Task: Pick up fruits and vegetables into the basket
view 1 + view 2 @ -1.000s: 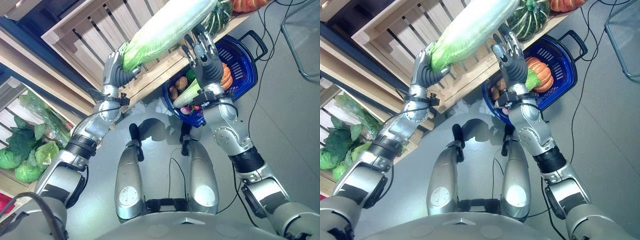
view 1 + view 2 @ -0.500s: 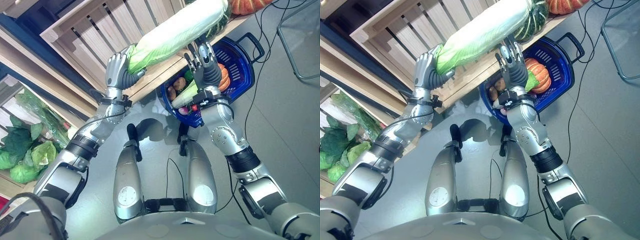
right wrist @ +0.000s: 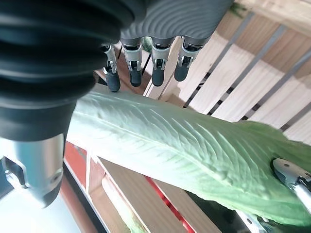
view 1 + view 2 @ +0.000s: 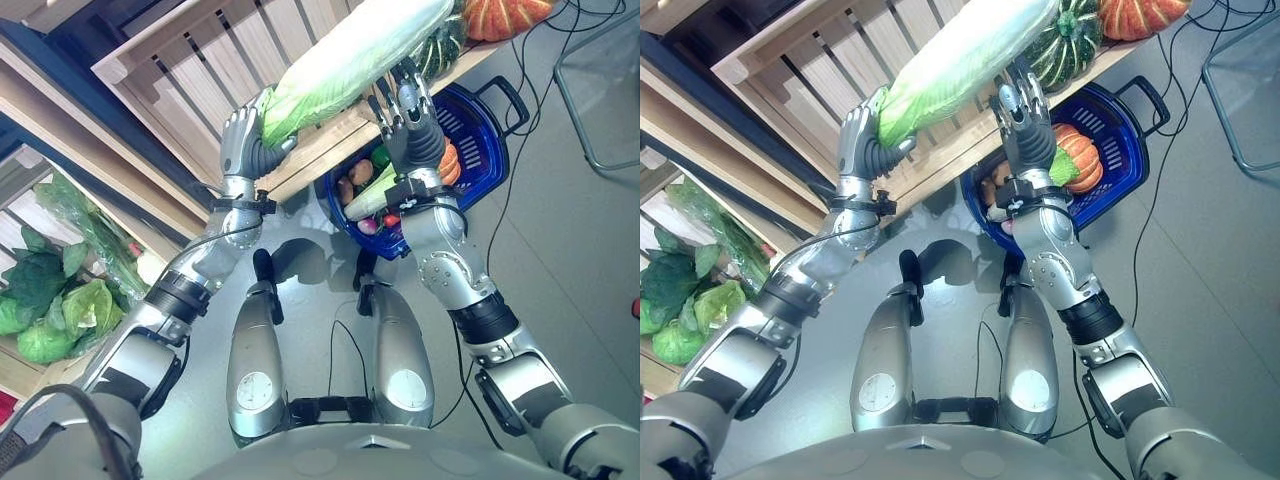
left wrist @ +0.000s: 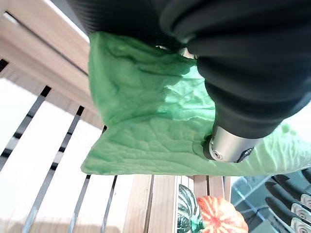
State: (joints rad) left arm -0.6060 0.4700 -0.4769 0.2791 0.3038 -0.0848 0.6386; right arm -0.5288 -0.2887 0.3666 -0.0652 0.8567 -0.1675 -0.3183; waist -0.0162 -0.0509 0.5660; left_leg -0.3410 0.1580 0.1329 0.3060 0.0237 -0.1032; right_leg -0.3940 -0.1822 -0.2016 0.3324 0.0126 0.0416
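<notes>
A long napa cabbage (image 4: pixel 350 55) is held up in front of the wooden shelf. My left hand (image 4: pixel 245 145) is shut on its green leafy end (image 5: pixel 146 126). My right hand (image 4: pixel 1025 135) is open, its fingers (image 3: pixel 158 68) straight, with the tips close to the cabbage's lower edge. Below the right hand, on the floor, stands the blue basket (image 4: pixel 490 130). It holds an orange pumpkin (image 4: pixel 1080 155), potatoes (image 4: pixel 362 172), a pale long vegetable (image 4: pixel 375 200) and small red pieces.
A wooden slatted shelf edge (image 4: pixel 320 150) runs just behind both hands. A striped green squash (image 4: pixel 1065 45) and an orange pumpkin (image 4: pixel 1140 15) sit on the shelf above the basket. Leafy greens (image 4: pixel 50 300) lie in a lower bin at the left.
The view has shifted slightly. The left hand keeps its hold on the cabbage and the right hand stays open beside it, with hardly any movement.
</notes>
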